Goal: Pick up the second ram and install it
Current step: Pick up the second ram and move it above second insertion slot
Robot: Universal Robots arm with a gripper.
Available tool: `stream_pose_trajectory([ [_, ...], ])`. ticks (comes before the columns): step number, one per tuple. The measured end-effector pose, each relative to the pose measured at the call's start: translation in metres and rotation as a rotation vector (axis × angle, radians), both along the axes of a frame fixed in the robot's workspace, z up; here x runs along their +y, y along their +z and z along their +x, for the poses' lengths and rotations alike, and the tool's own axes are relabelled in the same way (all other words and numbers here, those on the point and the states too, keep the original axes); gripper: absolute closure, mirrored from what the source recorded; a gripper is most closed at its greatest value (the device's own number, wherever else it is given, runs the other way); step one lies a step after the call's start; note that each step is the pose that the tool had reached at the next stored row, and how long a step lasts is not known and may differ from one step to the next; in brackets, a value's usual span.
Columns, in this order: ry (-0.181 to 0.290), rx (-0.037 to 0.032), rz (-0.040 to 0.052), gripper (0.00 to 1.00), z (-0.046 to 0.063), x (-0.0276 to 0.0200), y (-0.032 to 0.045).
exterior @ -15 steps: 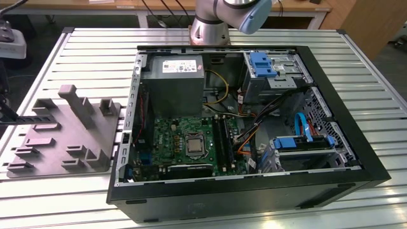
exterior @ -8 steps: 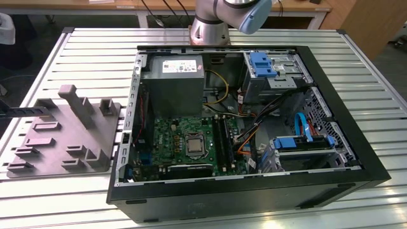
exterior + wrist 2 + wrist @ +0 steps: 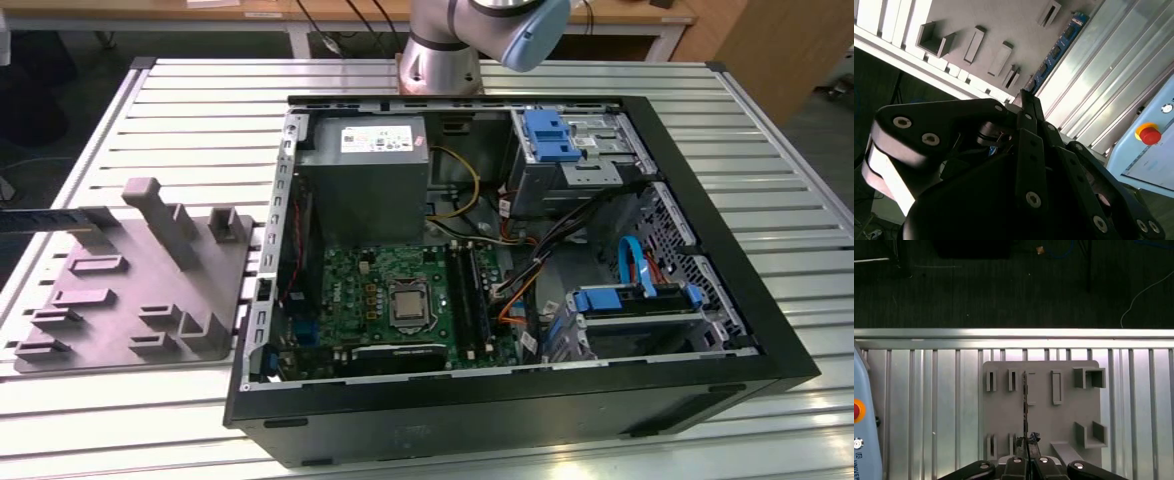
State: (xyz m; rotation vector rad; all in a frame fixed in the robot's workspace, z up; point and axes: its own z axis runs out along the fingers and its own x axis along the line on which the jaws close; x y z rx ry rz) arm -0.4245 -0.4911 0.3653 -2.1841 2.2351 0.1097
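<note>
Grey fixture plate (image 3: 120, 290) lies at nine o'clock of the open computer case (image 3: 534, 405). In the first wrist view, the second ram (image 3: 1025, 402) runs edge-on over that plate. The gripper (image 3: 1027, 449) is pinched almost closed on the ram's end. The ram is clear of the plate.

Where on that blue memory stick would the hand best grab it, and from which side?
Probably across its two flat faces, coming down onto its upper long edge. The second ram shows its chip face in the second wrist view and a thin edge in the first wrist view, so it stands on edge over the grey tray.
</note>
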Motion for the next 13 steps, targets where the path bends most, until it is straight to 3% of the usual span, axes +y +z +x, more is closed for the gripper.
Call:
stream_pose_trajectory([
  [7, 0.0, 0.0001, -0.0001, 0.88, 0.0, 0.0, 0.0004],
  [13, 0.0, 0.0, 0.0, 0.88, 0.0, 0.0, 0.0122],
])
